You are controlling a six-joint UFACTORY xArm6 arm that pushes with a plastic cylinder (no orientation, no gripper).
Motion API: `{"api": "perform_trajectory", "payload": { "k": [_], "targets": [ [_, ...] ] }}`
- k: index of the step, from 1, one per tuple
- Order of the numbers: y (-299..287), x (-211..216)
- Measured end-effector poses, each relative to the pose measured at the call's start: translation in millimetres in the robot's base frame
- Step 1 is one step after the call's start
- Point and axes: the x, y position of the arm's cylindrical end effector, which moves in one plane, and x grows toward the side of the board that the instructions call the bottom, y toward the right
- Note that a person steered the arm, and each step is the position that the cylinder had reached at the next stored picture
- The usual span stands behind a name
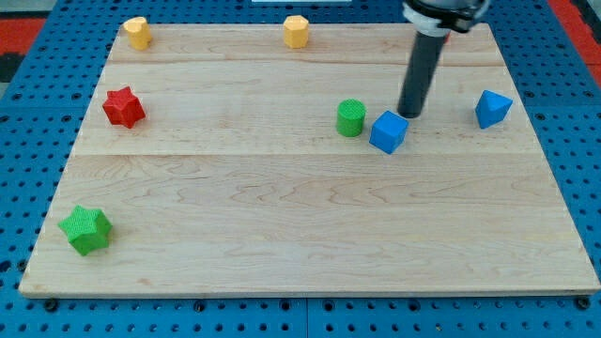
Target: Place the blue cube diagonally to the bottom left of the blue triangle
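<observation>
Light wooden board (pixel 310 207) w/ plank seams lies on a blue perforated base (pixel 28 141); a red strip shows at the view's top corners. No claw on this arm, so nothing is clasped or let go; it ends in a straight dark rod, and my tip (pixel 408 115) sits on the board at approx 1 o'clock of the small blue plastic cube (pixel 388 131), right at its upper edge, seemingly touching; can't confirm contact.

Blue cube sits right of board centre, in the upper half. Blue triangular plastic block (pixel 492 109) is at approx 2–3 o'clock from the cube, well apart, near the board's right edge. So the cube lies to the triangle's left and only slightly lower, roughly its 8–9 o'clock.

Green plastic cylinder (pixel 350 117) stands just beside the cube at its 10 o'clock, narrow gap btwn them.

Other pcs, all well apart from the tip: red star-shaped block (pixel 123 107) at the left side; green star-shaped block (pixel 86 230) at the bottom left corner; yellow block (pixel 138 32) at the top left corner, shape unclear; second yellow block, hexagonal-looking (pixel 297 31), at the top edge, mid-board.
</observation>
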Motion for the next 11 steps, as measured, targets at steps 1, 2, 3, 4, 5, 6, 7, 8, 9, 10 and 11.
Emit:
{"api": "perform_trajectory", "payload": {
  "k": [1,2,3,4,5,6,7,8,9,10,11],
  "targets": [
    [1,22],
    [28,72],
    [10,105],
    [63,73],
    [54,34],
    [-13,34],
    [-68,40],
    [-98,72],
    [-64,88],
    [-51,88],
    [-13,88]
  ]
}}
